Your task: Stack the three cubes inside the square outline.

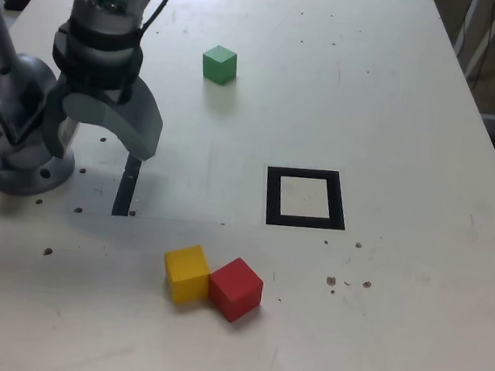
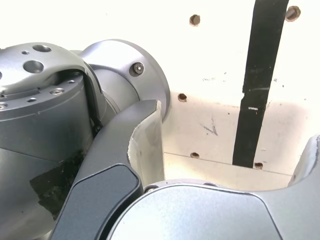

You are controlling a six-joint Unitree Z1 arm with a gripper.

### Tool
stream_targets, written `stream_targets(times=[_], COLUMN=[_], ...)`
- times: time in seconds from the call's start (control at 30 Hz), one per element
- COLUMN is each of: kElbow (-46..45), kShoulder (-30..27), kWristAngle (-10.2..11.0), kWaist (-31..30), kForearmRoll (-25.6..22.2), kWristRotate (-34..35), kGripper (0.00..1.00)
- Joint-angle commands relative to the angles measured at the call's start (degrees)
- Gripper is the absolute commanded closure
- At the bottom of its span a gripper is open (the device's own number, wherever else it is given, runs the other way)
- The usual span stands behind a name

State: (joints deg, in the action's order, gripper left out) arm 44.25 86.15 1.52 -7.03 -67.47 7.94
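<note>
Three cubes [image 1: 219, 64] (all loose) lie apart from hand [image 1: 103, 132].

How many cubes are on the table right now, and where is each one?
3. In the exterior view, the green cube sits alone at the far side, and the yellow cube and red cube touch each other near the front, all outside the square outline. None appears hidden.

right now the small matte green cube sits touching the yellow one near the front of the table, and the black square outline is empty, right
Not quite. In the exterior view it is the small matte red cube touching the yellow cube; the green cube sits alone farther back. The black square tape outline is indeed empty.
</note>
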Motion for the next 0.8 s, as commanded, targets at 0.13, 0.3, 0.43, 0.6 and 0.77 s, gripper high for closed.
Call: stream_targets(times=[0.13, 0.3, 0.43, 0.6, 0.77], kElbow=[-0.12, 0.02, 0.41, 2.07, 3.74], kShoulder=[0.38, 0.04, -1.37, -2.75, -2.9], kWristAngle=[0.81, 1.28, -0.57, -3.56, -5.44], kWaist=[-0.26, -0.26, -0.68, -2.95, -4.6], kForearmRoll=[-0.24, -1.04, -1.59, -1.48, 0.56], kWristRotate=[0.57, 0.7, 1.58, 3.8, 5.08], kGripper=[0.01, 0.01, 0.01, 0.01, 0.01])
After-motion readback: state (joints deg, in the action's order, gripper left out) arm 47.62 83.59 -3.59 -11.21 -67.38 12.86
